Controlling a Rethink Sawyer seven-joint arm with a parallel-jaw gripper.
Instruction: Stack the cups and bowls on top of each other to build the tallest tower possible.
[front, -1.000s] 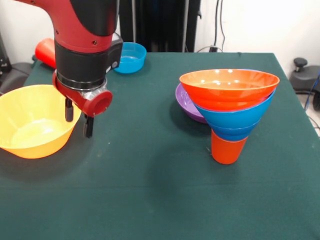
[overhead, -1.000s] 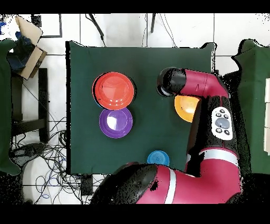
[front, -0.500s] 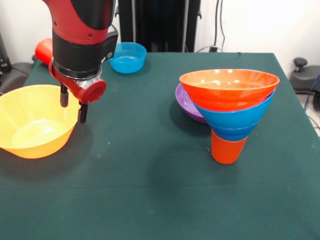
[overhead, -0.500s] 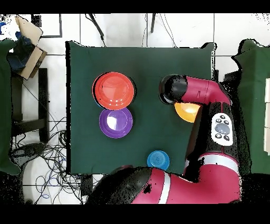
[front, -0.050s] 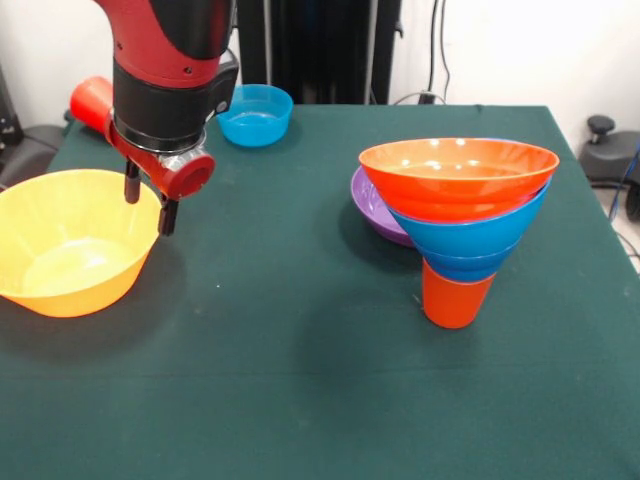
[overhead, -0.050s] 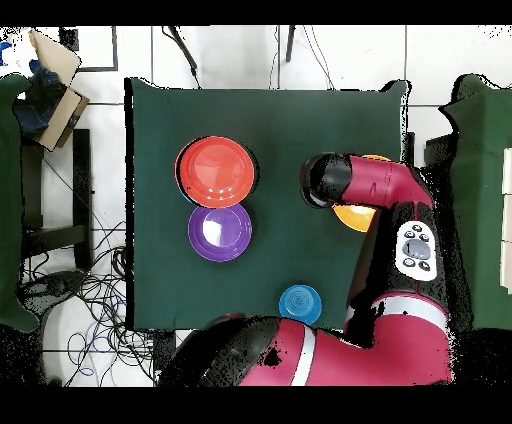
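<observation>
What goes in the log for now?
tool: open, empty, over yellow bowl rim | tower: orange cup, two blue bowls, orange-red bowl

Tower (front, -0.050s: 458, 225): orange cup (front, -0.050s: 455, 298) upright, bearing nested blue bowls (front, -0.050s: 468, 238) and an orange-red bowl (front, -0.050s: 458, 175). Purple bowl (front, -0.050s: 372, 205) just behind it. Yellow-orange bowl (front, -0.050s: 65, 240), small blue bowl (front, -0.050s: 256, 113), red cup (front, -0.050s: 91, 102) on its side, well apart.

One camera faces across the green table (front, -0.050s: 300, 380); another looks straight down on it.
</observation>
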